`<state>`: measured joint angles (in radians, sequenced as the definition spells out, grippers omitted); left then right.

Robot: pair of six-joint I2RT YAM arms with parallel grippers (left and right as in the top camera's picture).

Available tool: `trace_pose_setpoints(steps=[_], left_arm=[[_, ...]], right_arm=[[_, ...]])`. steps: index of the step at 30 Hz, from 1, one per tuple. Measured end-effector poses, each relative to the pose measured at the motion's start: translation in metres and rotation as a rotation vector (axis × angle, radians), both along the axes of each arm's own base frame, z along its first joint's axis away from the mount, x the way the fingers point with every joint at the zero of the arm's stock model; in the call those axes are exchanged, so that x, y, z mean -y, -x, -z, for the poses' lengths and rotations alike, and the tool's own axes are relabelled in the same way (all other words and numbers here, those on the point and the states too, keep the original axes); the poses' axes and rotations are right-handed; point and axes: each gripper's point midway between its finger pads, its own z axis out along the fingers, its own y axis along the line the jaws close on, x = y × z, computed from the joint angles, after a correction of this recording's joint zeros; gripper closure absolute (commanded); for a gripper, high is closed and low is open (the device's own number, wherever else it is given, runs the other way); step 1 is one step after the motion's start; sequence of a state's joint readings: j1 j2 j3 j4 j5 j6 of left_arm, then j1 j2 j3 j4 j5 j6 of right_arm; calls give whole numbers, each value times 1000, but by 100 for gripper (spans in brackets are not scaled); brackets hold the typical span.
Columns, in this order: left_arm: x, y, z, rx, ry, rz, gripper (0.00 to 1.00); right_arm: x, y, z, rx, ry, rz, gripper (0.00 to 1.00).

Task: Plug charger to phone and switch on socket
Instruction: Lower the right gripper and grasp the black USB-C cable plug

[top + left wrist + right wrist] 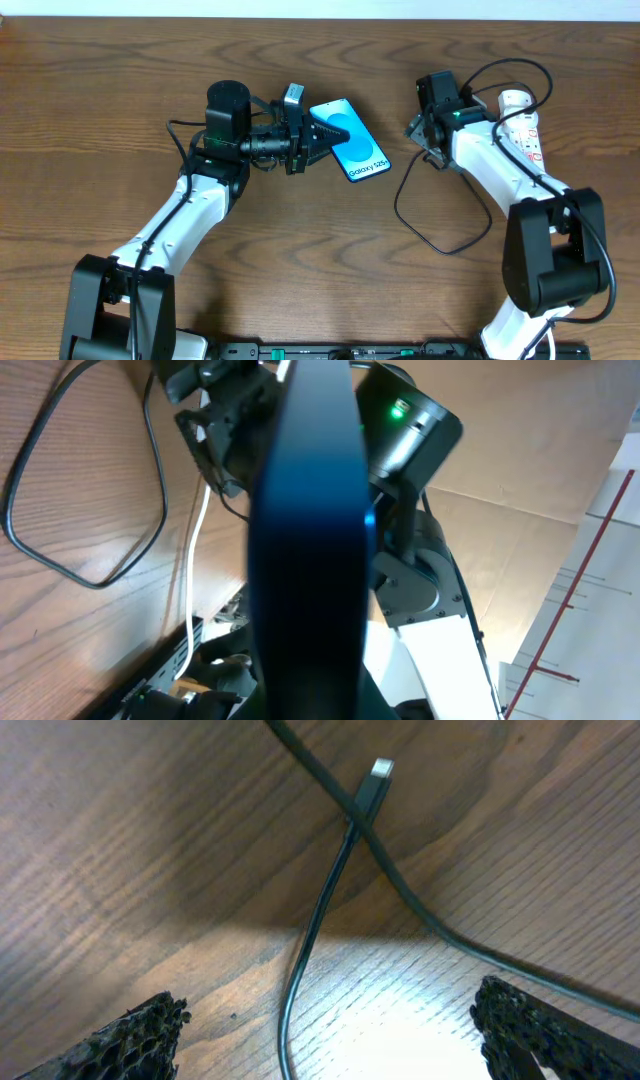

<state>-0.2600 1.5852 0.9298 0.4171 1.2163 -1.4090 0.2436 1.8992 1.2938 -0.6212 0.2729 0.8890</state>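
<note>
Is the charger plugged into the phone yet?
No; the right wrist view shows the plug tip of the charger lying bare on the table, while the left gripper holds the phone elsewhere.

1. Overhead: straight down on the phone [348,140], from far.
2. My left wrist: close against that phone, edge-on; overhead shares it.
3. My right wrist: right of the phone, close above the charger [368,795].

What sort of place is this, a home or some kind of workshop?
Probably a robotics lab or test bench: a left arm and a right arm stand at a wooden table, with a phone, a socket and a charger to practise on.
</note>
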Motion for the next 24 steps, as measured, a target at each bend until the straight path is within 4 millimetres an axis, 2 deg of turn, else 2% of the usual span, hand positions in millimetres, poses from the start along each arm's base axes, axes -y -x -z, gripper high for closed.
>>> trace_pose_setpoints(steps=[6,9,11,12,17,19,24], left_arm=[[0,0,0,0,0,0,93],[0,0,0,0,0,0,93],[0,0,0,0,0,0,93],[0,0,0,0,0,0,93],[0,0,0,1,0,0,93],[0,0,0,3,-1,0,93],[0,0,0,4,-1,0,92]], right_arm=[[-3,0,20,-34,-13,0,10],[-7,-5,36,-41,-27,-2,19],[-10,-6,42,-46,-44,-3,31],[-12,-8,43,-39,-50,-6,44],[-23,-13,43,-25,-107,-22,87],[-27,-10,45,-39,-116,-38,98],[-38,7,48,-134,-132,-168,99]])
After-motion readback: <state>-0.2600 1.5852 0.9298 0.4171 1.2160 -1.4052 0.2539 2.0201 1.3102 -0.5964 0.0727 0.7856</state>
